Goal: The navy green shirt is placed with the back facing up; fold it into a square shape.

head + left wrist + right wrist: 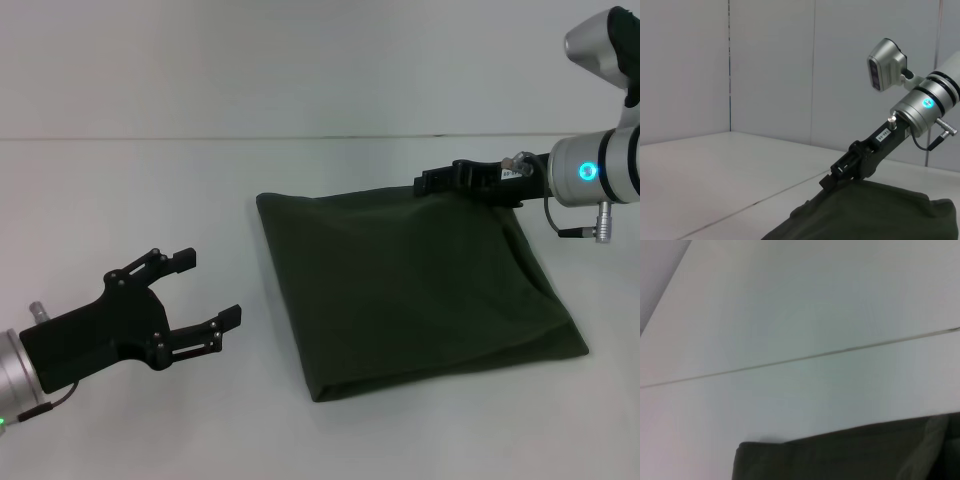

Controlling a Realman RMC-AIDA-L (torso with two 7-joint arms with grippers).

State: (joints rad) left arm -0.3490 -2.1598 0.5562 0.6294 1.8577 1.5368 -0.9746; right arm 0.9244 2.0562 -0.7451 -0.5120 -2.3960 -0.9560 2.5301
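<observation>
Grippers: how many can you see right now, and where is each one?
2. The left gripper hangs open over bare table, apart from the navy green shirt. The right gripper sits at the shirt's far edge.

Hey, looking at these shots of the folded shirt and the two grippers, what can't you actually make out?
- The right gripper, head view: at the far edge of the navy green shirt; whether it grips the cloth cannot be told.
- The same gripper, right wrist view: its fingers do not show.
- The shirt's sleeves and collar: hidden in the folds in every view.
- The left gripper, open beside the shirt: its arm is cut off by the picture's edge.
</observation>
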